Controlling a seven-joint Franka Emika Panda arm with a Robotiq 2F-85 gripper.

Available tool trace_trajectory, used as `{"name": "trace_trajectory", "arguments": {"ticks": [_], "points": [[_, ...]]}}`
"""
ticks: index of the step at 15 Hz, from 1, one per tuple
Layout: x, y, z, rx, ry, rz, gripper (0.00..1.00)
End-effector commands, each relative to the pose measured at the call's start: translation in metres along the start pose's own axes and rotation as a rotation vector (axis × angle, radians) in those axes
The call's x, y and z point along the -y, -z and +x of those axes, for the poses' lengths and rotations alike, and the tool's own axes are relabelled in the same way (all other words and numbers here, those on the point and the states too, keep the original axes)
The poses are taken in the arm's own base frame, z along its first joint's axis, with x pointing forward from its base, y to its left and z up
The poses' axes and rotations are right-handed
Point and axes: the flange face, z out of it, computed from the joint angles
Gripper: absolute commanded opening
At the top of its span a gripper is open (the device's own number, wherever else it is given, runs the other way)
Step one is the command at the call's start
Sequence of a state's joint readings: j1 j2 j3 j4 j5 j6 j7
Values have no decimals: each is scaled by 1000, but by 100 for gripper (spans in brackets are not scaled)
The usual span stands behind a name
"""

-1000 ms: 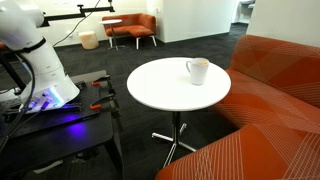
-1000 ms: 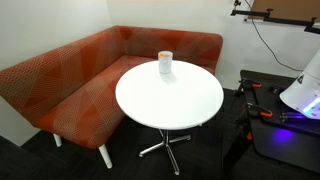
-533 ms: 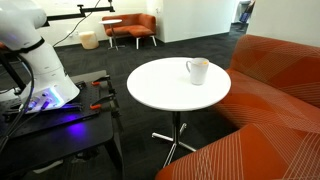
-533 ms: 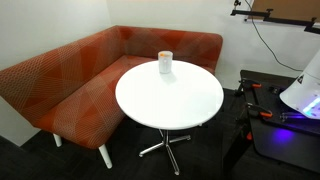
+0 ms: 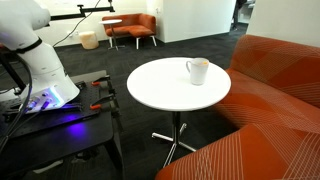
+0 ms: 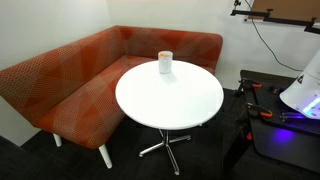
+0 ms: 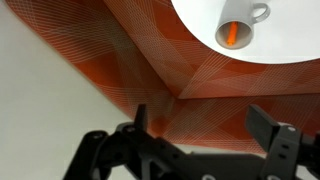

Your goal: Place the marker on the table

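The thin orange marker point(image 7: 232, 35) is being shown in the wrist view standing inside a glossy white mug point(image 7: 250, 30). The mug is being carried by the smooth, round, white-topped table point(image 7: 290, 55), near the edge facing the sofa point(image 7: 120, 60), whose orange fabric is finely striped. The black gripper point(image 7: 200, 125) is being held with its angular fingers spread wide, and nothing is being pinched between them.
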State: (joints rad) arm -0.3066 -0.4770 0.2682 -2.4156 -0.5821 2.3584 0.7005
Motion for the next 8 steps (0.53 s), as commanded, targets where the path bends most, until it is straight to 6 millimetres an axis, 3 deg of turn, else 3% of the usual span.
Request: {"name": "trace_trajectory", "arguments": {"ticks": [1,8], "points": [[12,-21,20,-36,-103,-33,100],[35,-60,31,-193,-275,-134,100]]}}
